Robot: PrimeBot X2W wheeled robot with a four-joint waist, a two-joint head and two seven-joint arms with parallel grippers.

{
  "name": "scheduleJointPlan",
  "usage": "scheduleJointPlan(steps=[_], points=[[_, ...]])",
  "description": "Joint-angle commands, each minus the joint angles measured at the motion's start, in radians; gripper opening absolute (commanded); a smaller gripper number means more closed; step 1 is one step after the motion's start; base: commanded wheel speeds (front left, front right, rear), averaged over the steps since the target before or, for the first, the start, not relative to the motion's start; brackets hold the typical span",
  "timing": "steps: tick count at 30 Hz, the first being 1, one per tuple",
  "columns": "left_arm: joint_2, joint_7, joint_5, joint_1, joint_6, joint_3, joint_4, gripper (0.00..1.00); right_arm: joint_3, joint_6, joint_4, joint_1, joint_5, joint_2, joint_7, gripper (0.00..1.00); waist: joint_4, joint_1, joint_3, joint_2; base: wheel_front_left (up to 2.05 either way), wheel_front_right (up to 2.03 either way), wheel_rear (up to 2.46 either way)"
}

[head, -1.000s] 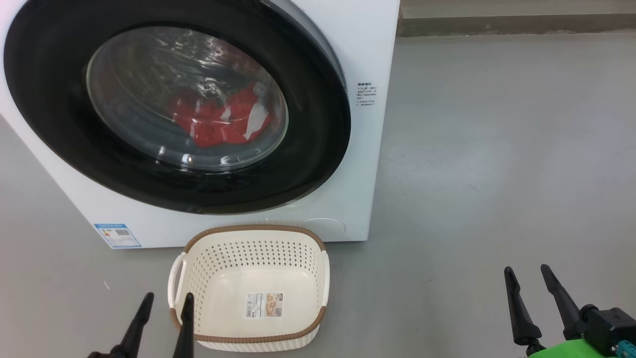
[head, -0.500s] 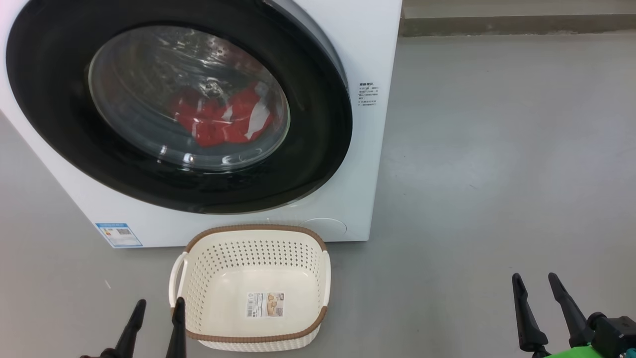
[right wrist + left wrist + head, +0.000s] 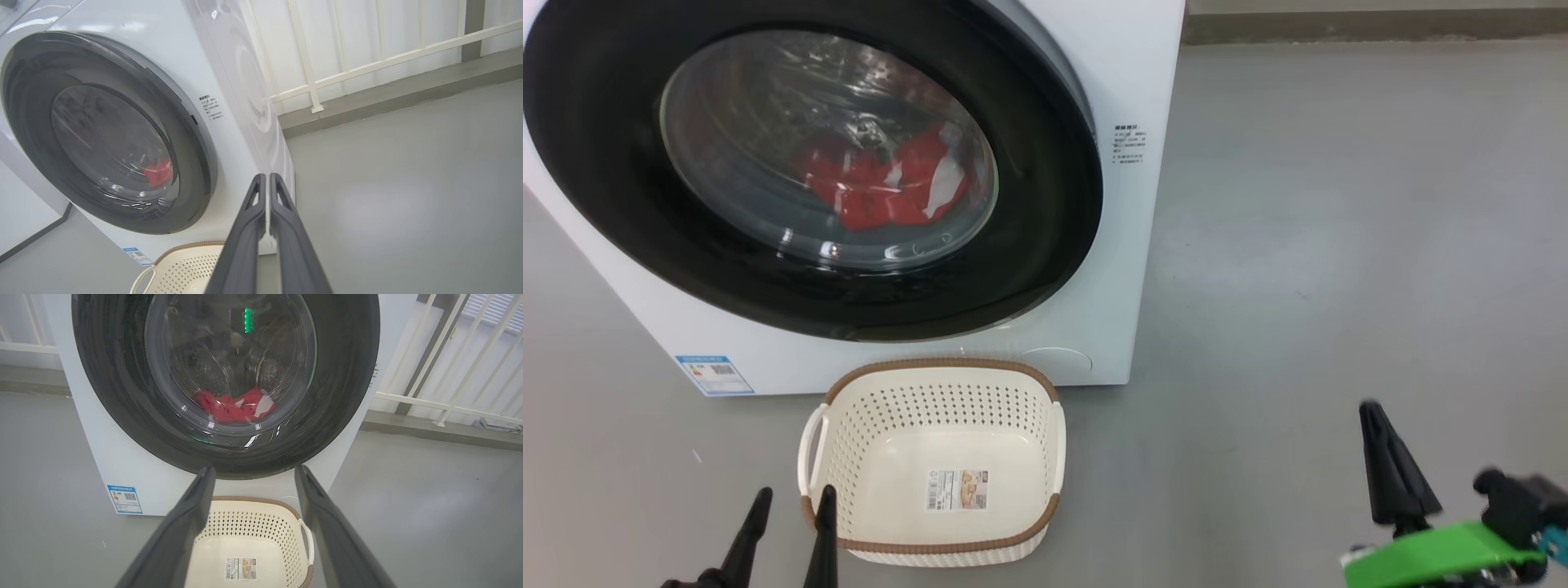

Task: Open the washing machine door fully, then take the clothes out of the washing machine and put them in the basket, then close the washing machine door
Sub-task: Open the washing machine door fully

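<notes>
The white washing machine (image 3: 1119,73) stands ahead with its black-rimmed glass door (image 3: 1029,269) closed against the front. Red clothes (image 3: 882,192) with white patches lie inside the drum behind the glass, and show as clothes (image 3: 235,408) in the left wrist view too. The cream basket (image 3: 935,371) with a brown rim sits empty on the floor just before the machine. My left gripper (image 3: 788,496) is open at the basket's near left corner. My right gripper (image 3: 1374,410) is shut on nothing, low at the right over bare floor; in its own view the right gripper (image 3: 267,176) has its fingers pressed together.
Grey floor (image 3: 1339,245) stretches wide to the right of the machine. A white railing (image 3: 367,65) and a low kerb run behind it. A blue sticker (image 3: 713,373) marks the machine's lower left front.
My right gripper has closed from open to shut and risen a little. The head view has shifted slightly; the left gripper stays open in about the same place.
</notes>
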Motion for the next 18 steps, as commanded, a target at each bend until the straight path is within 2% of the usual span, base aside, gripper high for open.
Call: scheduleJointPlan(steps=[1, 8, 18], points=[[0.007, -0.012, 0.008, -0.031, -0.006, 0.028, -0.028, 1.0, 0.032, -0.001, -0.024, -0.057, 0.01, -0.019, -0.012, 0.0, 0.0, -0.0001, 0.006, 0.0, 0.0, 0.0, 0.0], [0.007, -0.012, 0.007, -0.062, -0.006, 0.003, -0.031, 1.0, 0.105, -0.001, 0.003, -0.215, 0.149, -0.047, -0.012, 0.0, 0.02, -0.0001, 0.04, 0.0, 0.0, 0.0, 0.0], [0.006, -0.012, -0.006, -0.118, -0.006, -0.034, -0.033, 1.0, 0.196, -0.001, 0.073, -0.456, 0.287, -0.101, -0.012, 0.0, 0.063, -0.0001, 0.104, 0.0, 0.0, 0.0, 0.0]])
